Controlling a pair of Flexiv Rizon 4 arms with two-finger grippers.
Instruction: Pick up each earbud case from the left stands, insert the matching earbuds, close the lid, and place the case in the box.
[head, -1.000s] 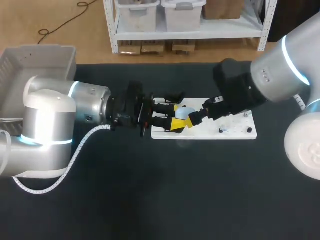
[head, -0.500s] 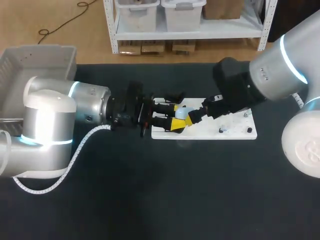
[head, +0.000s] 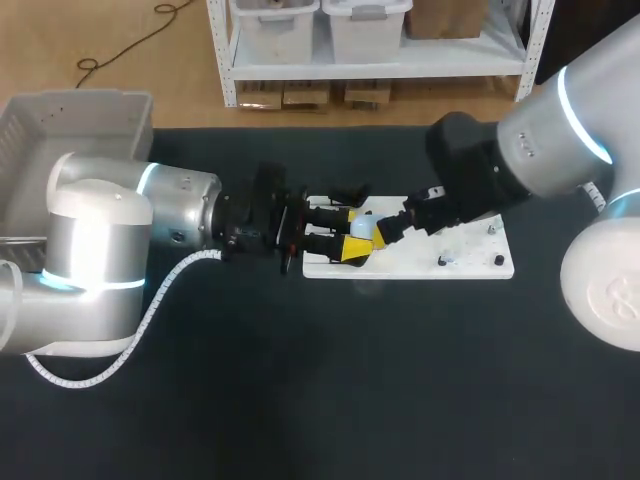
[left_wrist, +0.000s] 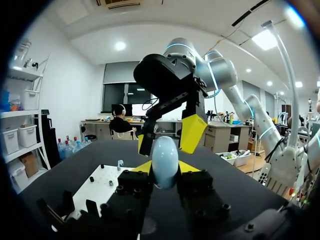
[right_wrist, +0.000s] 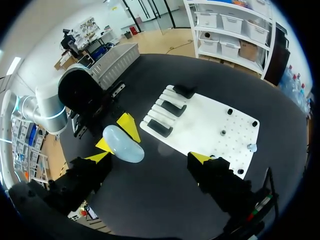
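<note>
Case (left_wrist: 165, 160) — pale blue — stands long axis upright in left claw (left_wrist: 165, 168).

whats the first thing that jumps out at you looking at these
The pale blue earbud case catches the eye first, pinched between the yellow-tipped left jaws near the left end of the white board. Close by, facing it from the opposite side, the right jaws stand wide open with the case just ahead of them. The grey box sits at the table's far left corner.
</note>
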